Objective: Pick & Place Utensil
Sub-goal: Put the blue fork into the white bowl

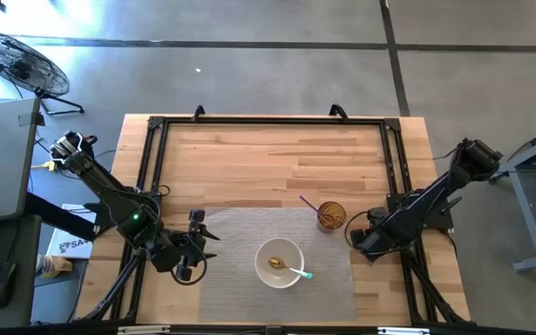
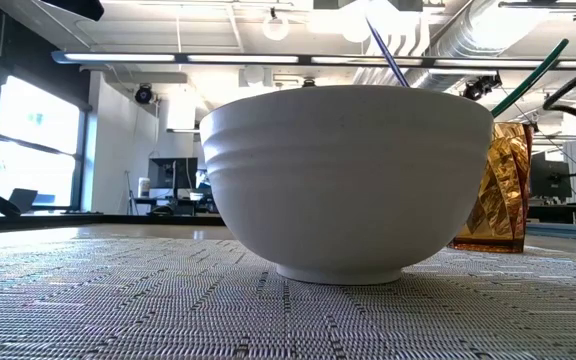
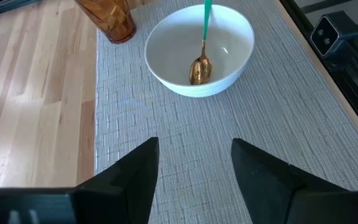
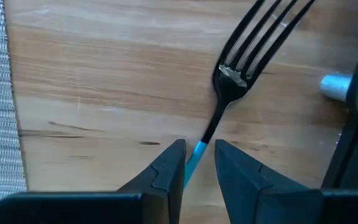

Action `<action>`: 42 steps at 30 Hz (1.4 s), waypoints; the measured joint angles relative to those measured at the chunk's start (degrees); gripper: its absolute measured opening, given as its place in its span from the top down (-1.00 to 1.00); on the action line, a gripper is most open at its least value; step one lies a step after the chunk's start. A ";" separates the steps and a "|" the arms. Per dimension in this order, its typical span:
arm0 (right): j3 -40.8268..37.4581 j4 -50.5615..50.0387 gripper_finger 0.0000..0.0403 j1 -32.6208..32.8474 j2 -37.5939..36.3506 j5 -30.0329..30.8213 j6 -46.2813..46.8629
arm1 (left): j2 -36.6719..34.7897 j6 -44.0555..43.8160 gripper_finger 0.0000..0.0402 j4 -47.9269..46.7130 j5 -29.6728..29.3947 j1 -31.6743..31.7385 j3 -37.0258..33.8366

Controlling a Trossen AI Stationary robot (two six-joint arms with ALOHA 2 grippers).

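Dark fingers (image 4: pixel 166 168) of the right gripper (image 4: pixel 194 163) are closing narrowly around the blue handle of a black fork (image 4: pixel 229 87), which is lying over bare wood just beyond the right edge of the woven placemat (image 1: pixel 231 279). That fork is looking light, stiff and smooth, so it may be prone to slipping; the slim handle near its neck seems the sound place to hold. Farther along the placemat, the white bowl (image 1: pixel 279 263) is holding a gold spoon (image 3: pixel 200 68) with a green handle, beside an amber cup (image 1: pixel 331 217). Off the placemat's left side, the left gripper (image 3: pixel 194 171) is waiting, about half open and holding nothing.
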 joint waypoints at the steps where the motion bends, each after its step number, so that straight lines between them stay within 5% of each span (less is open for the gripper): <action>1: -0.20 0.17 0.58 0.00 -0.05 0.07 0.02 | 0.00 0.00 0.02 0.00 0.00 0.00 0.00; 7: 0.06 0.23 0.63 0.00 -1.01 -0.37 -0.07 | 0.00 0.00 0.02 0.00 -0.13 0.00 0.00; 16: 0.06 0.81 0.96 0.00 -1.29 -0.20 -1.33 | 0.00 -0.17 0.02 -0.02 -0.09 0.00 0.00; 24: 1.98 -1.46 0.96 1.64 -2.04 -2.20 -2.73 | 0.00 -0.22 0.02 -0.07 -0.07 0.00 0.00; 33: 13.62 -6.67 0.98 7.55 -0.18 -3.14 -0.52 | 0.00 -1.27 0.02 -0.07 1.64 0.00 0.00; 42: 35.04 -10.05 0.99 9.72 15.65 -4.42 -5.42 | 0.00 -2.90 0.02 -0.07 1.70 0.00 0.00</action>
